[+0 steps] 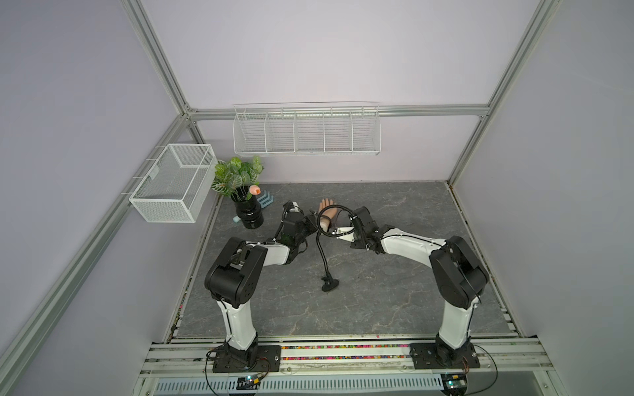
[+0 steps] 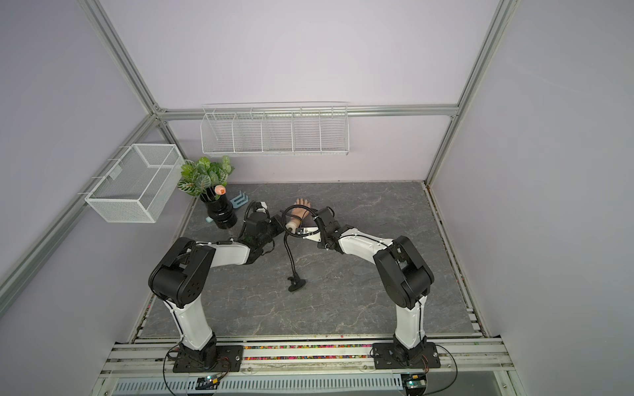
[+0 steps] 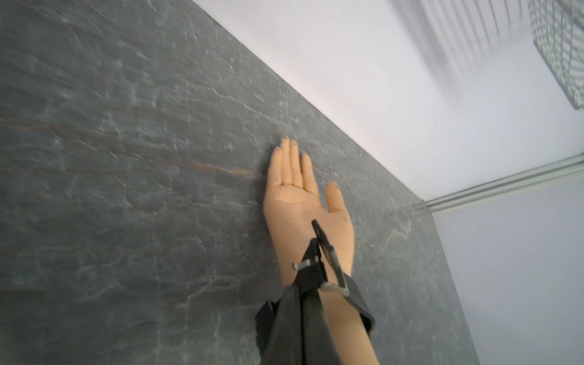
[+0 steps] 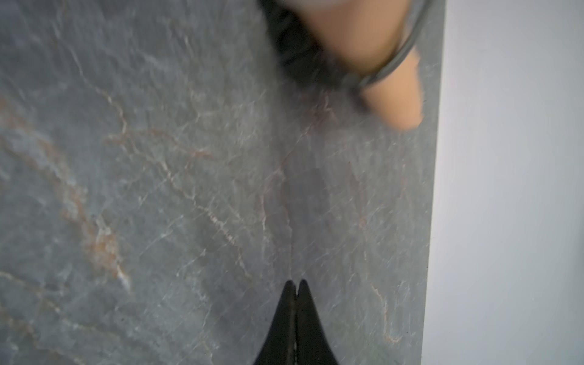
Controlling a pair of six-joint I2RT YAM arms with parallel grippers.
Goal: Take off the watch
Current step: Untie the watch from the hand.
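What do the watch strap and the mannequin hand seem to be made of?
The watch strap: matte black, bending freely, probably rubber or soft plastic; its buckle glints silver, likely metal. The mannequin hand: smooth, skin-coloured, slightly glossy, probably moulded plastic or vinyl.

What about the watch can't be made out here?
- Left wrist view: watch case hidden behind the wrist of the mannequin hand; only strap and buckle show.
- Right wrist view: watch blurred, cut by the top edge.
- Both top views: too small, crossed by the right arm's cable loop.
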